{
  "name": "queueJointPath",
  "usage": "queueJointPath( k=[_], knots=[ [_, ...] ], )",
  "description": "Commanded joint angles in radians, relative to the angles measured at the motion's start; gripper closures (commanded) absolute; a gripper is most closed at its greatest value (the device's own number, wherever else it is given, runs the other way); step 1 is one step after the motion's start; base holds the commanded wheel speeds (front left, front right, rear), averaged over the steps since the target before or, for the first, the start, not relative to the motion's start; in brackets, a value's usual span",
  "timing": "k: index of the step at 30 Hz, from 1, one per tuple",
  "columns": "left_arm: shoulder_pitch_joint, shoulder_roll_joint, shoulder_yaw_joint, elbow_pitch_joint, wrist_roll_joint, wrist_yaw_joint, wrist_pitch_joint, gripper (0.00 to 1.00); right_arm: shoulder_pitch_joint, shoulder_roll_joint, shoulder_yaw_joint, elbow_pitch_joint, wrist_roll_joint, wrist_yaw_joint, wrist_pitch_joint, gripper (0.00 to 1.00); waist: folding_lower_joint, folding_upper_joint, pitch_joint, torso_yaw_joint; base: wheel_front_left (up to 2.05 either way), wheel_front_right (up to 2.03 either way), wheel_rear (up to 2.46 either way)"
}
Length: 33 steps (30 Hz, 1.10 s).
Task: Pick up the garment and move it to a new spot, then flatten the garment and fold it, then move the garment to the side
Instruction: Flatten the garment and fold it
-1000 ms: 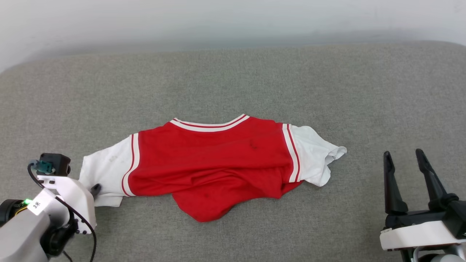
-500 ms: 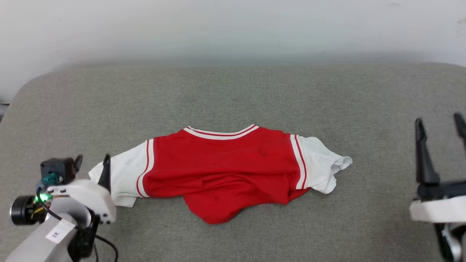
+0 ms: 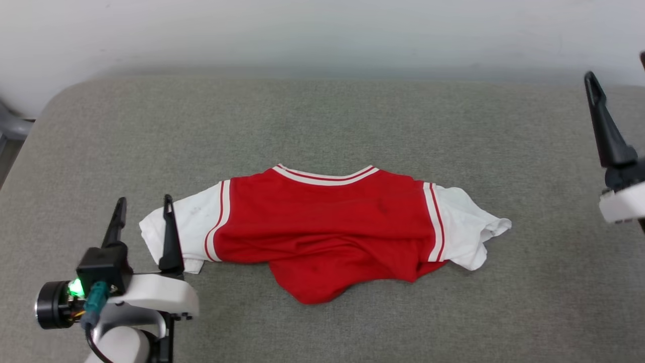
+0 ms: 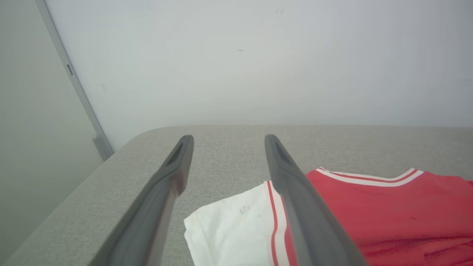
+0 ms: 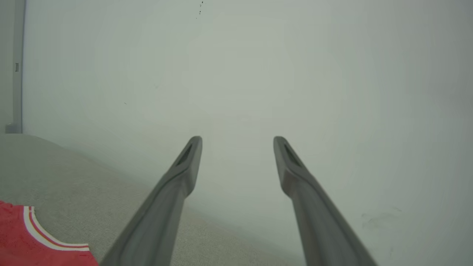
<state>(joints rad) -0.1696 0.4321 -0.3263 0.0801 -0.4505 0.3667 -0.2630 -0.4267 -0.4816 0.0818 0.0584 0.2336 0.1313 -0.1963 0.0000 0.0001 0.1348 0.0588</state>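
Observation:
The garment [image 3: 322,227], a red jersey with white sleeves and red-and-white trim, lies spread sideways on the grey padded surface [image 3: 322,116], collar toward the wall, its lower part bunched into a fold. My left gripper [image 3: 144,200] is open just left of the near white sleeve [image 3: 186,227], holding nothing. In the left wrist view the left gripper [image 4: 228,138] hovers with that sleeve [image 4: 229,225] under its right finger, and the garment [image 4: 384,214] spreads right. My right gripper [image 3: 617,68] is open and raised at the far right. The right gripper [image 5: 237,139] faces the wall, a garment [image 5: 14,240] corner at lower left.
A white wall [image 3: 322,30] runs behind the surface. The surface's rounded far-left corner [image 3: 65,96] drops off beside a grey frame piece [image 3: 12,126]. A grey vertical strip [image 4: 74,81] stands on the wall beyond that corner. Bare grey fabric surrounds the garment.
My left gripper opened, let go of the white sleeve and rose to point forward. The right gripper lifted up and to the right. The head camera shifted too.

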Motion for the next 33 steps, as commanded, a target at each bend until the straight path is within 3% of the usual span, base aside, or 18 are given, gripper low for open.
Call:
queueJointPath(
  k=[1, 12, 18, 23, 33],
  knots=[
    [0.013, -0.013, 0.009, -0.012, 0.020, -0.004, -0.002, 0.00, -0.033, -0.021, 0.023, 0.009, 0.027, -0.001, 0.027, 0.00, 0.0000, -0.0001, 0.009, 0.009, 0.00, 0.00, 0.00],
    [0.067, -0.168, 0.117, -0.088, 0.192, -0.102, -0.002, 0.00, -0.238, -0.324, 0.458, 0.040, 0.419, -0.001, 0.674, 0.00, 0.0000, -0.0001, 0.075, 0.064, 0.00, 0.00, 0.00],
    [0.050, -0.223, 0.159, -0.087, 0.244, -0.157, -0.002, 0.00, -0.306, -0.371, 0.580, 0.075, 0.563, -0.001, 0.926, 0.00, 0.0000, -0.0001, 0.124, 0.099, 0.00, 0.00, 0.00],
    [0.032, -0.267, 0.177, -0.083, 0.280, -0.196, -0.002, 0.00, -0.345, -0.358, 0.662, 0.131, 0.562, -0.001, 0.977, 0.00, 0.0000, -0.0001, 0.166, 0.130, 0.00, 0.00, 0.00],
    [0.018, -0.326, 0.206, -0.062, 0.328, -0.249, -0.002, 0.00, -0.320, -0.318, 0.868, 0.320, 0.583, 0.000, 0.917, 0.00, 0.0000, -0.0001, 0.205, 0.155, 0.00, 0.00, 0.00]
  ],
)
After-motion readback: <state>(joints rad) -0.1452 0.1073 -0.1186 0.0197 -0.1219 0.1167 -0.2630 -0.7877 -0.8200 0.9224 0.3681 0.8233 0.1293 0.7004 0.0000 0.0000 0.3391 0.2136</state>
